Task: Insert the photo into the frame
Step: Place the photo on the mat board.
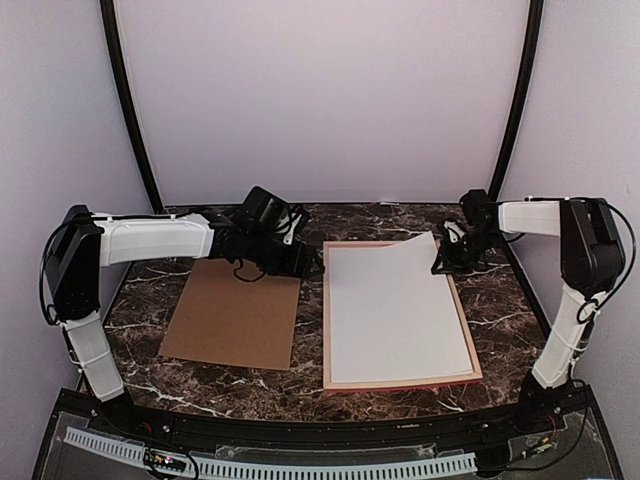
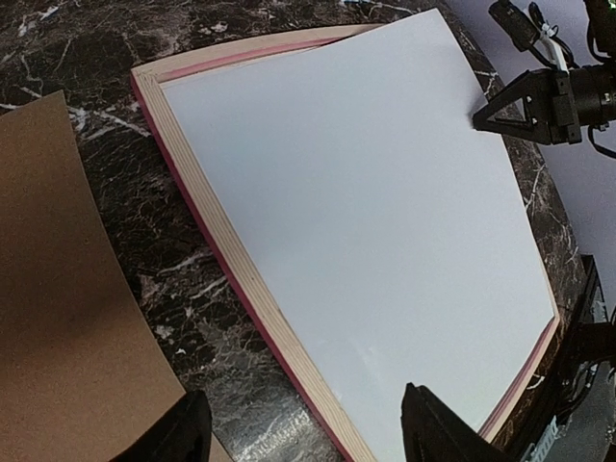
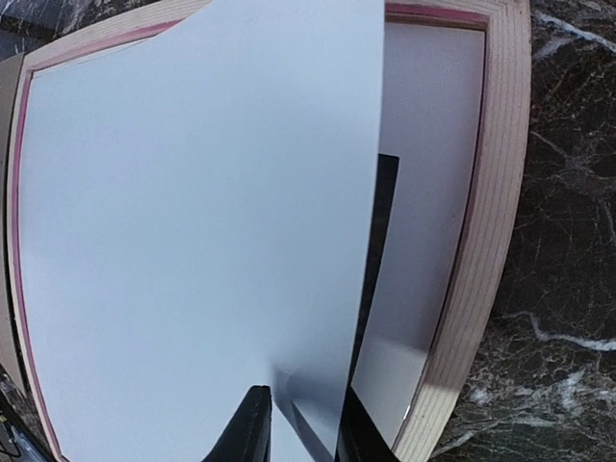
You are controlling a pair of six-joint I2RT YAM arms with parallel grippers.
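The frame (image 1: 327,330) lies back-up on the marble table, its pale wood rails showing and a pink-red edge below. The photo (image 1: 395,310) lies in it with its plain white back up; the printed side is hidden. My right gripper (image 1: 440,262) is opening around the photo's far right corner with that corner still lifted off the frame (image 3: 491,221). In the right wrist view the sheet (image 3: 192,221) passes between my fingers (image 3: 255,428). My left gripper (image 1: 305,262) is open and empty, hovering by the frame's far left corner. In the left wrist view it (image 2: 308,438) straddles the frame rail (image 2: 214,207) and the photo (image 2: 356,212).
A brown hardboard backing panel (image 1: 235,312) lies flat left of the frame, also in the left wrist view (image 2: 58,318). Dark marble table (image 1: 500,310) surrounds both. Black curved posts and white walls stand behind.
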